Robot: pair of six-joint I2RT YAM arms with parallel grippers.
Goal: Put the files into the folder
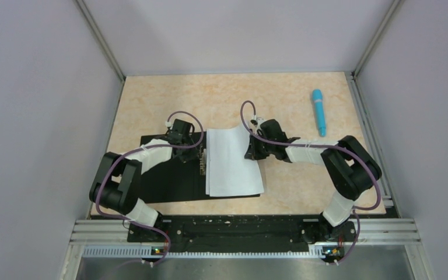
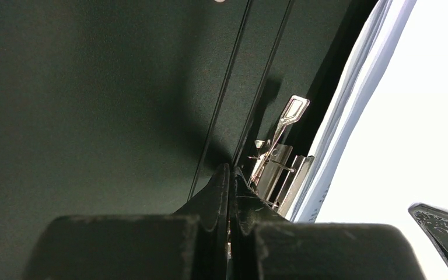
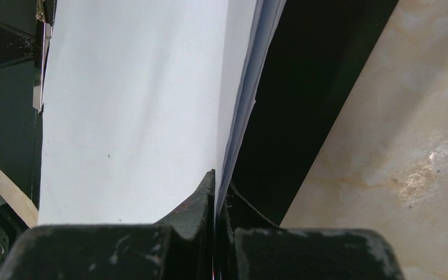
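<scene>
Jaws of the right gripper [image 3: 214,175] are seen pinched on the right edge of the files [image 3: 134,105]. Those of the left gripper [image 2: 230,170] are pressed together with nothing visible between them. On the table [image 1: 303,186] the folder [image 1: 163,181] is laid open, black side up. The files are laid on its right half, left edge against the clip [image 2: 280,157] at the spine, beside the left tips. The lever [image 2: 294,108] is seen raised. For a clean seating, the sheets are best kept flat, squared and slid fully under the clip before the lever is pressed down.
</scene>
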